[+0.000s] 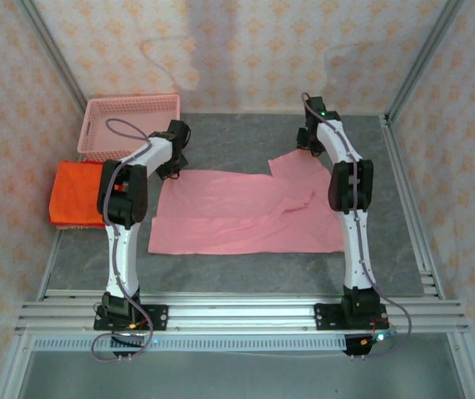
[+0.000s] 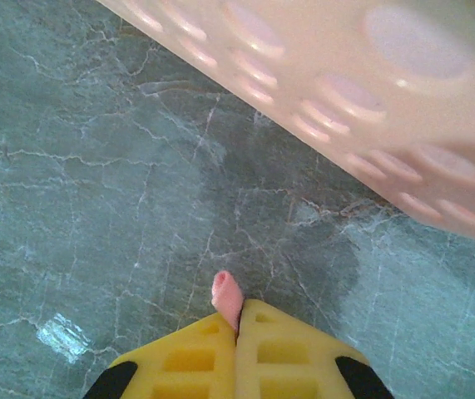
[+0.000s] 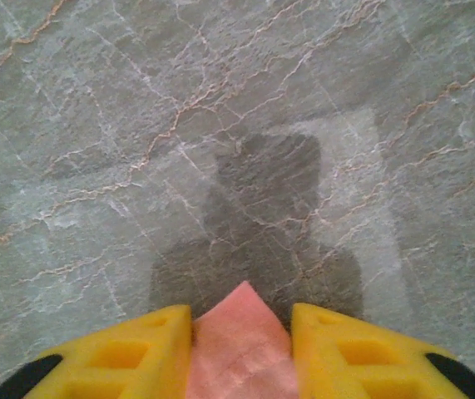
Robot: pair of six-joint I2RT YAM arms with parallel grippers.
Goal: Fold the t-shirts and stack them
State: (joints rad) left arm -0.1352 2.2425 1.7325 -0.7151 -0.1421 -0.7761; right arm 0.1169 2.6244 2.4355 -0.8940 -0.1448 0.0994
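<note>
Grey worktop (image 1: 245, 137) is carrying one pink shirt (image 1: 237, 212) spread centrally, one orange pile (image 1: 75, 193) and one basket (image 1: 129, 104) at left. Left tool (image 2: 239, 316) is pinching shirt cloth; right tool (image 3: 241, 312) is standing spread around another corner.

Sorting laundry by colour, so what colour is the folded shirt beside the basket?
The folded shirt is bright orange-red, clearest from the top external view.

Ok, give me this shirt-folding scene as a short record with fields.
pink t-shirt: spread across the table
orange-red t-shirts: folded stack at the table's left edge
basket: pink mesh, far left, behind the stack
left gripper: jaws shut on a pink t-shirt corner
right gripper: jaws apart, pink cloth between them
</note>
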